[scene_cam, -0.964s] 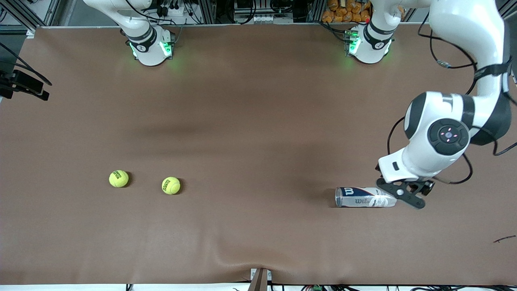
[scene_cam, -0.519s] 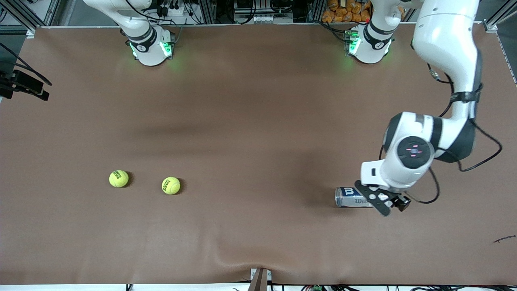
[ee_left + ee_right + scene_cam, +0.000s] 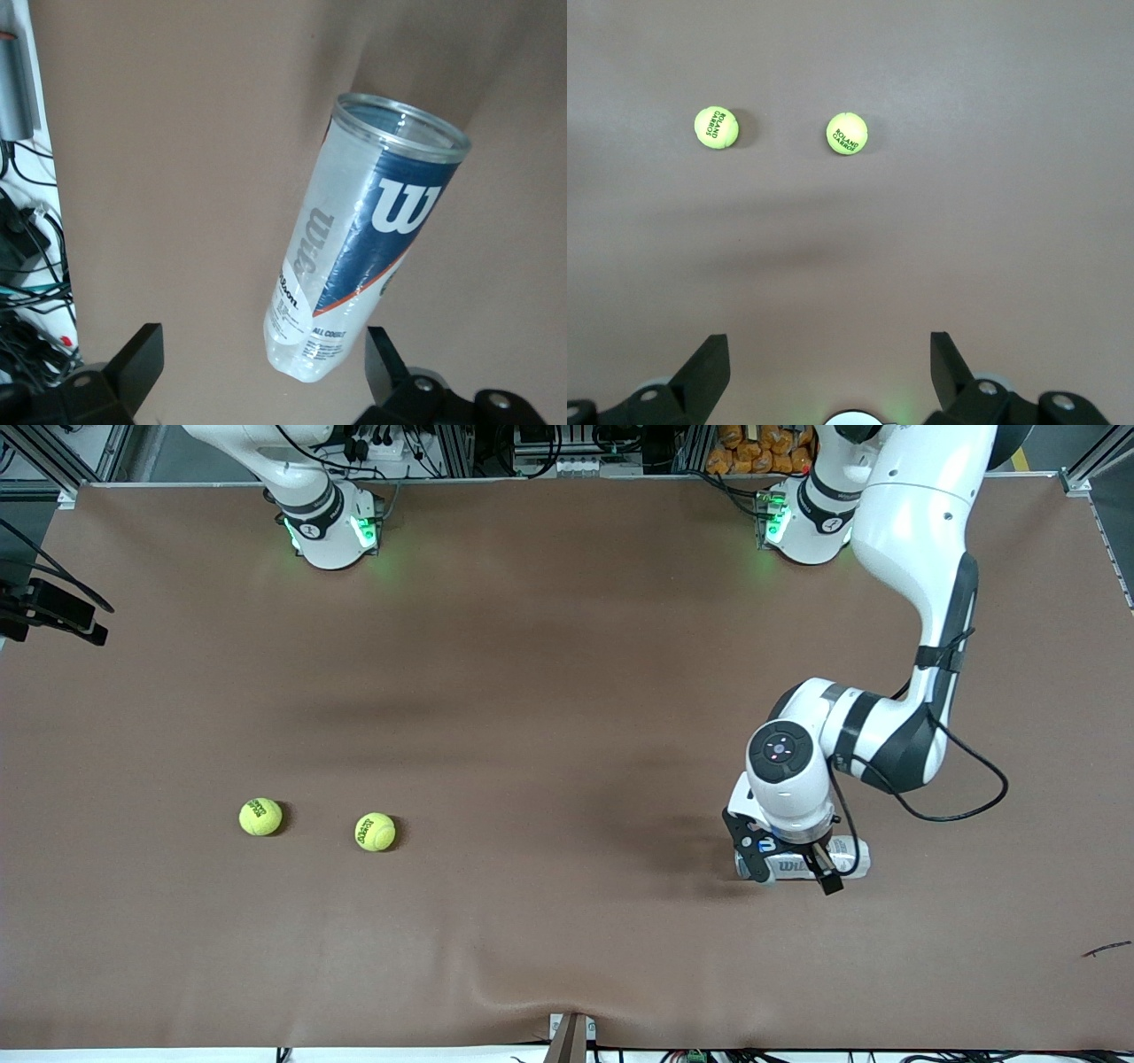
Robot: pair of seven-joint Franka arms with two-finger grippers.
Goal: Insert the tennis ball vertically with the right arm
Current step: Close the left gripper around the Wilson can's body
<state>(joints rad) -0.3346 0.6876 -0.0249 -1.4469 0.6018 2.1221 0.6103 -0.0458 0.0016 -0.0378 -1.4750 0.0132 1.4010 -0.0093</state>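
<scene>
Clear Wilson-labelled can (image 3: pixel 363 239), lying flat

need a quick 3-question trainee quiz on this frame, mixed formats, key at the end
1. True or false: the ball can stands upright on the table.
2. How many tennis balls lie on the table?
3. Multiple choice. The left tool is: A) shut on the can; B) open, over the can; C) open, over a ball.

Key
1. False. It lies on its side, open mouth toward the right arm's end.
2. Two: one ball nearer the right arm's end and a second ball beside it. The right tool is open above them, holding nothing.
3. B.
</scene>
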